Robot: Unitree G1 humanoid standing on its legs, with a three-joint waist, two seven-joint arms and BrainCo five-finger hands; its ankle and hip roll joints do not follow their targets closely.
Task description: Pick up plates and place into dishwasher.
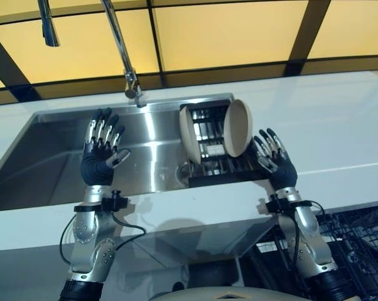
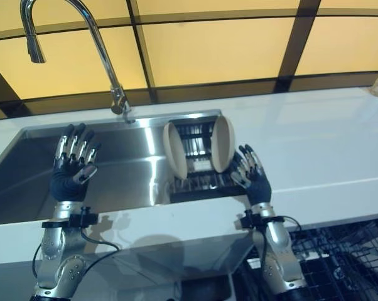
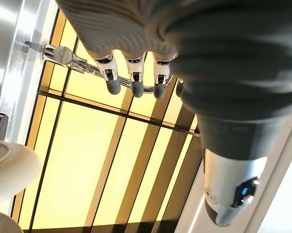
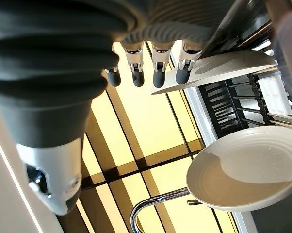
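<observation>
Your left hand (image 1: 100,150) is raised over the stainless steel sink basin (image 1: 51,163), fingers spread and straight, holding nothing; the curved chrome tap (image 1: 123,50) stands beyond it and the plates are well off to its right. Next over, the black wire dish rack (image 1: 217,160) sits in the right end of the sink and holds two round cream ceramic plates on edge: the left plate (image 1: 190,135) and the right plate (image 1: 237,127), faces roughly upright, rims up, with a small white block (image 1: 214,150) between them. Your right hand (image 1: 274,157) is also spread and empty, just beside the right plate and on its outer side, so it's the nearer hand; reach slightly left and forward to pinch that rim. The black wire dishwasher basket (image 1: 358,244) lies below and right of that hand, contents unclear.
</observation>
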